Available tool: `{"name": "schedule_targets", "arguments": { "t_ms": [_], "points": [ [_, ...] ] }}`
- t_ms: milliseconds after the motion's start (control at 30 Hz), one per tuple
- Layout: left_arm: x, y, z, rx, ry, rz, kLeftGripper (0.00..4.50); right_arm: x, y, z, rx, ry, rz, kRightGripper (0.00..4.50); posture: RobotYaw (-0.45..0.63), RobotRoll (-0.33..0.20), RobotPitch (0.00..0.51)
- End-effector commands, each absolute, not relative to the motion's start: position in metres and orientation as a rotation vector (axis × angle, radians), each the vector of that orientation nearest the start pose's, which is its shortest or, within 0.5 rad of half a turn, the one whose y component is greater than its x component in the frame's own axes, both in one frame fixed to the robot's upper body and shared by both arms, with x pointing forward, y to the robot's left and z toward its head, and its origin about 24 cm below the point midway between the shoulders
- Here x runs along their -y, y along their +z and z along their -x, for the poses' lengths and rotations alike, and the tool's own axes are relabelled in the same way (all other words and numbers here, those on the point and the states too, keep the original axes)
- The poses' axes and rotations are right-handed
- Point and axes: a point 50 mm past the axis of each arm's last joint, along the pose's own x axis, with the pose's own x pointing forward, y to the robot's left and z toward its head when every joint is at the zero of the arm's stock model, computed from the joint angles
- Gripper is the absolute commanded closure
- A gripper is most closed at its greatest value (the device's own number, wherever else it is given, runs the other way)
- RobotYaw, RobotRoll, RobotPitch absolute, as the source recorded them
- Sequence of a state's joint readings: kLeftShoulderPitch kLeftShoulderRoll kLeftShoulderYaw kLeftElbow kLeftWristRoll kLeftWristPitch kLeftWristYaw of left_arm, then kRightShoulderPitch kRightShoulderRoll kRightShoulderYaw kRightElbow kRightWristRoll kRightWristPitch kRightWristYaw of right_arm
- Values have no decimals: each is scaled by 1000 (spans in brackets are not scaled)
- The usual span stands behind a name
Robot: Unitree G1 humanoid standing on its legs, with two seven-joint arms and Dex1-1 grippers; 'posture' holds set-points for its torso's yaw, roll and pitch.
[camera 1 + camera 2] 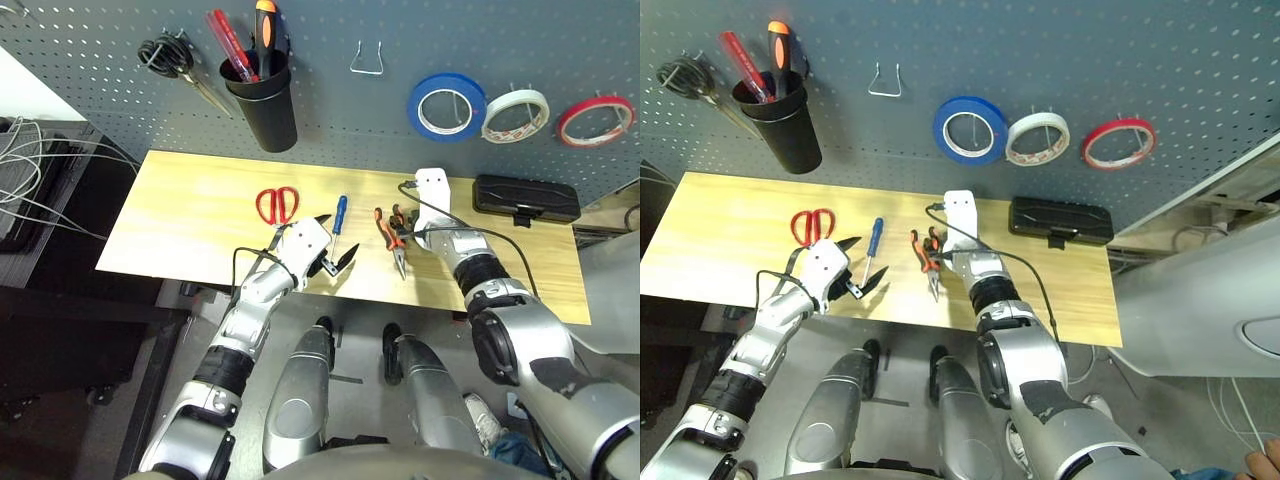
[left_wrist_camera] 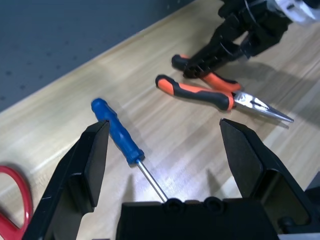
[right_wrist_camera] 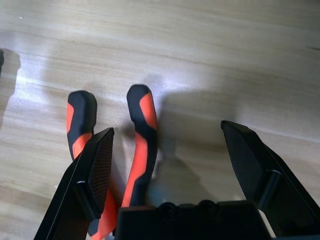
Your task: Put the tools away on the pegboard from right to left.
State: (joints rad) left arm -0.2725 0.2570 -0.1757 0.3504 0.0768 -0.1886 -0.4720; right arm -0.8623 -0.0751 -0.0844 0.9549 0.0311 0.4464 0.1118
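Item: pliers (image 1: 393,236), flat on table (image 1: 200,200), long axis front-to-back, handles toward pegboard (image 1: 330,120). My right gripper (image 3: 170,165) open, one handle between fingers, nothing held. Left gripper (image 2: 167,160) open, farther, facing screwdriver (image 2: 117,132).

Pale wooden tabletop (image 1: 200,215), grain running lengthwise, glare across the middle. Black closed case (image 1: 526,198) at the far right edge. Dark cabinet (image 1: 40,200) to the left with loose white cables (image 1: 25,160) draped over it. Grey floor (image 1: 170,330) below the near edge.
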Motion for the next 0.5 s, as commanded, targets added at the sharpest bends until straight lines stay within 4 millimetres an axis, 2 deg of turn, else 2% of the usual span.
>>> {"name": "schedule_targets", "arguments": {
  "t_ms": [33,400,500],
  "points": [
    [-134,32,-285,-30,-671,-381,0,119,48,-374,-593,186,34,58,161,0,377],
    [-133,32,-287,-26,-666,-377,0,103,32,-366,-705,210,-3,58,171,0,383],
    [-134,32,-286,-28,-665,-377,0,103,29,-365,-725,199,-2,663,171,0,383]
  ]
}}
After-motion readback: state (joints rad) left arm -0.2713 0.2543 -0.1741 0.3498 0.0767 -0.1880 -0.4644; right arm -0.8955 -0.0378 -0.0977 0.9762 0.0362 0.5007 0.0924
